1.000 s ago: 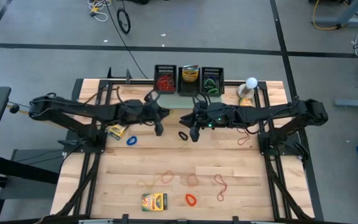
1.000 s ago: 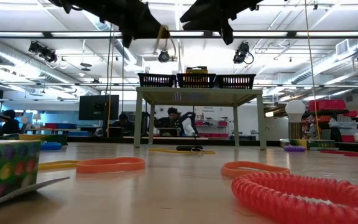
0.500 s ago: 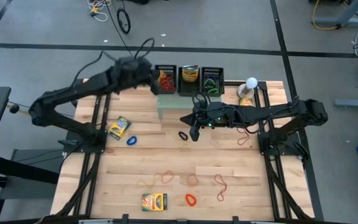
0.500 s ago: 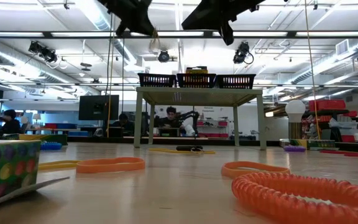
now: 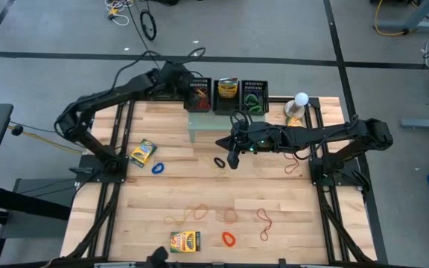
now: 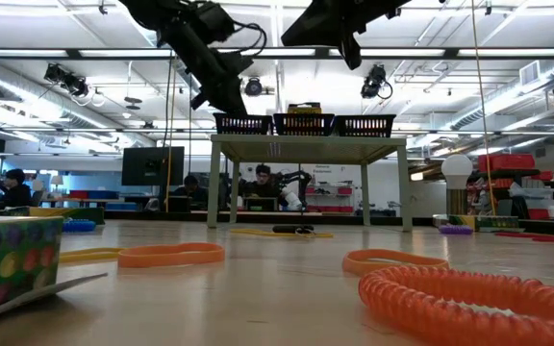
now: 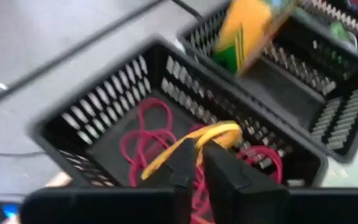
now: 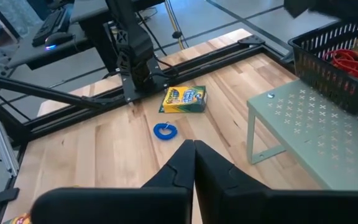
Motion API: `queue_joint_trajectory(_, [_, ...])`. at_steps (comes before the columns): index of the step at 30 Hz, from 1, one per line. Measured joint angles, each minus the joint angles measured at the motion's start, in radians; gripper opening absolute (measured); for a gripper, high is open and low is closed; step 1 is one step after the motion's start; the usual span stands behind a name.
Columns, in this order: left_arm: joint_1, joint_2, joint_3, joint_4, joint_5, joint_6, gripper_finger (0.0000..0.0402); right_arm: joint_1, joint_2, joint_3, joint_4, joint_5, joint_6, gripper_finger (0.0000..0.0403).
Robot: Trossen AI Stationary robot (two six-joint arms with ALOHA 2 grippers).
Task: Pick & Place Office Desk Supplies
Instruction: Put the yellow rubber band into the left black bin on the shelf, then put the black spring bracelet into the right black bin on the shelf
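My left gripper (image 7: 197,152) is at the table's far edge, over the left black basket (image 5: 197,94) that holds red rubber bands (image 7: 142,134). It is starting to open around a yellow-orange rubber band (image 7: 219,132). My right gripper (image 8: 194,144) hangs shut and bare over the table's middle (image 5: 233,159), beside a black band (image 5: 219,161) that lies flat. More bands lie flat on the wood: a blue one (image 5: 158,168), a red one (image 5: 229,239) and orange ones (image 5: 192,214). Three printed boxes (image 5: 143,152) (image 5: 185,241) also lie on it. My left gripper has the yellow-orange band between its two fingers at one spot of the loop (image 7: 194,143). The fingers slant down toward the far edge. The rest of the loop (image 7: 166,158) bows out past the fingertips above the basket's red bands. I cannot tell whether it touches them.
Three black baskets stand in a row on a pale green perforated stand (image 5: 199,128) at the far edge. The middle one (image 5: 228,91) holds yellow boxes, the right one (image 5: 253,94) green bands. A white ball-topped object (image 5: 301,100) stands at the far right.
My left gripper has swung from above the table's left middle toward the far edge. It now stands over the left basket and points less steeply down, with the yellow-orange band carried along.
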Motion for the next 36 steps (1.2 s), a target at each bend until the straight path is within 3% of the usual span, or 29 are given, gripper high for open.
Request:
queue_joint_trajectory(6, [0.0, 0.01, 0.027, -0.02, 0.028, -0.025, 0.011, 0.0, 0.0, 0.0, 0.0, 0.008, -0.001, 0.0005])
queue_joint_trajectory(11, [0.001, 0.01, 0.117, -0.124, 0.027, -0.052, 0.0155, 0.0, 0.0, 0.0, 0.0, 0.008, -0.001, 0.0007])
queue_joint_trajectory(19, [0.0, 0.009, 0.278, -0.318, 0.109, -0.028, 0.0177, -0.004, 0.0, 0.0, 0.0, 0.008, -0.001, 0.0005])
queue_joint_trajectory(22, [-0.008, -0.007, 0.328, -0.381, 0.111, 0.004, 0.016, -0.004, 0.0, 0.0, -0.004, 0.008, -0.001, 0.0004])
queue_joint_trajectory(27, [-0.097, -0.114, 0.29, -0.384, 0.112, 0.034, 0.009, 0.002, -0.052, -0.001, -0.076, 0.024, 0.022, 0.0004])
queue_joint_trajectory(32, [-0.235, -0.239, 0.072, -0.224, 0.115, 0.059, 0.0013, 0.036, -0.124, -0.026, -0.167, 0.126, 0.037, 0.0003])
queue_joint_trajectory(36, [-0.355, -0.362, -0.178, 0.025, 0.115, 0.018, 0.0008, 0.065, -0.16, -0.13, -0.117, 0.142, 0.126, 0.0003])
